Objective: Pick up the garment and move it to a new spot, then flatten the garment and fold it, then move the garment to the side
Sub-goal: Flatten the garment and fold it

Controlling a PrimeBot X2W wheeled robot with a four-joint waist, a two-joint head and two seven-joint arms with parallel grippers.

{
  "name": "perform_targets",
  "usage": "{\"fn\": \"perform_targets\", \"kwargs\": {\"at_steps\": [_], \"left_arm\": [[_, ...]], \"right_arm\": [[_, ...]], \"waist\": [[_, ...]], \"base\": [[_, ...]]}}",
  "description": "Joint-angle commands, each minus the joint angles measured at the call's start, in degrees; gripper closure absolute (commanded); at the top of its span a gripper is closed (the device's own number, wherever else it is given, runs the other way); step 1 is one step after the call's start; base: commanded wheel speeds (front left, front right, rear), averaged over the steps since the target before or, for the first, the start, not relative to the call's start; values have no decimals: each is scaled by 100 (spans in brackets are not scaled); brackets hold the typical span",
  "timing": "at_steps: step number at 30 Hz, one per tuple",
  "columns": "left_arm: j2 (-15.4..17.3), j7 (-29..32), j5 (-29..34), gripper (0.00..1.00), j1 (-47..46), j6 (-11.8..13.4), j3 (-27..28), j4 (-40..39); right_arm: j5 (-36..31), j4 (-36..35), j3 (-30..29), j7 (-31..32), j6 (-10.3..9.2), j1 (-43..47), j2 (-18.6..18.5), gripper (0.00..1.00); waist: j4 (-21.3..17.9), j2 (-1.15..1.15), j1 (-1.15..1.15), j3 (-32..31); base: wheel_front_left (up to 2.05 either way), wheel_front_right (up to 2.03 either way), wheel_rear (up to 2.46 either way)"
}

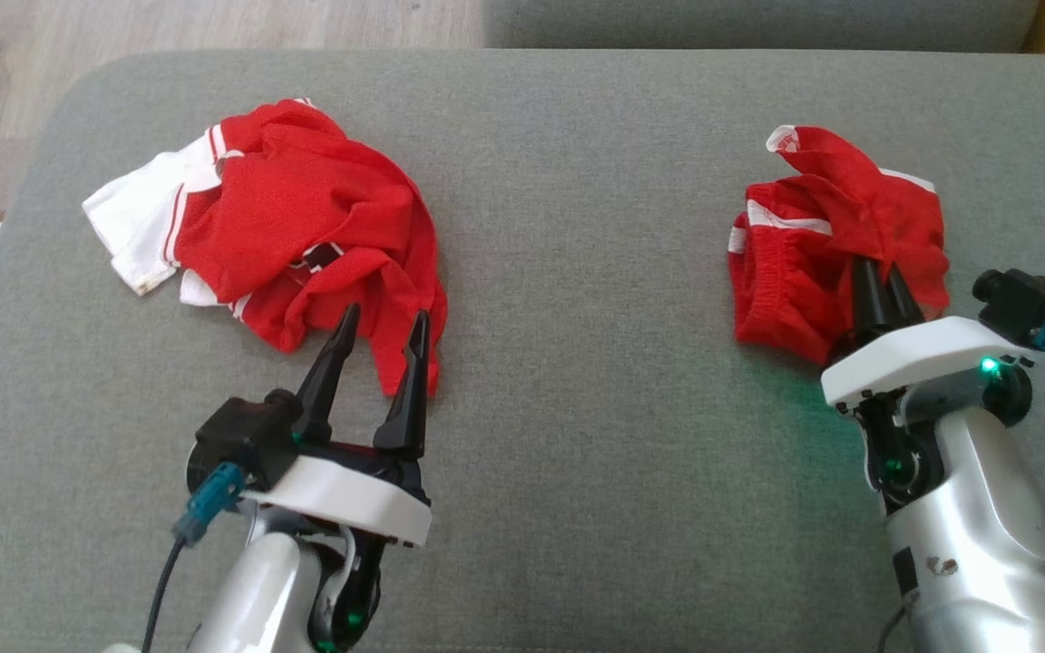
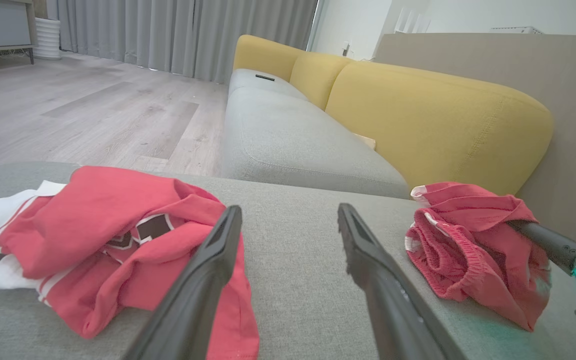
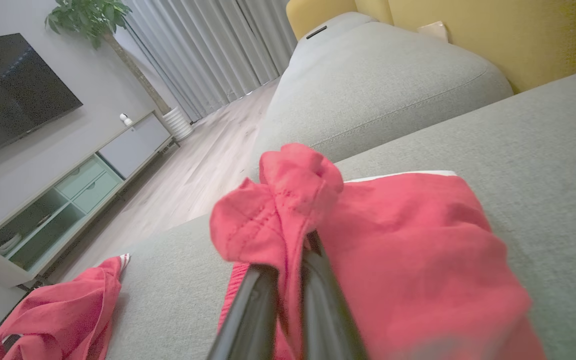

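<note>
Head view, right fingers tips buried in red shorts

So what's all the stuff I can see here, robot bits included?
crumpled red-and-white fabric jersey: one, red with white sleeve, left side of cushion
bunched red fabric shorts with white trim: one, red, right side of cushion
broad grey fabric cushion: one, grey, under both garments
sofa with yellow backrests: one, grey seat, yellow back, beyond the cushion
pale wooden floor: one, light grey-brown, beside the sofa
long pleated curtains: one set, grey, far wall
flat black television: one, black, on the wall
low cabinet: one, pale, below the television
leafy potted plant: one, green, beside the curtains
left gripper: one, dark fingers, open, at the jersey's near edge
right gripper: one, dark fingers, shut on the shorts
</note>
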Motion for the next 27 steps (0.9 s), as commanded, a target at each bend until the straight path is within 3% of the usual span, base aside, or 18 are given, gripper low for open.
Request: {"fn": "perform_targets", "kwargs": {"at_steps": [1, 16, 17, 18, 27], "left_arm": [[44, -28, 27, 0, -112, -15, 213, -201], [44, -28, 28, 0, -62, 4, 193, -198], [44, -28, 27, 0, -63, 6, 185, -191], [44, -28, 25, 0, -67, 8, 178, -184], [44, -28, 16, 0, -43, 33, 189, -154]], "right_arm": [[50, -231, 192, -65, -5, -34, -28, 100], [268, -33, 1285, -58, -5, 47, -302, 100], [257, 16, 1352, -66, -5, 45, -322, 80], [238, 65, 1435, -67, -5, 46, -342, 0], [159, 494, 2106, 83, -5, 74, -464, 0]], "waist": [[14, 0, 0, -4], [67, 0, 0, 6], [72, 0, 0, 4], [78, 0, 0, 0], [52, 0, 0, -49]], "base": [[0, 0, 0], [0, 0, 0], [0, 0, 0], [0, 0, 0], [0, 0, 0]]}}
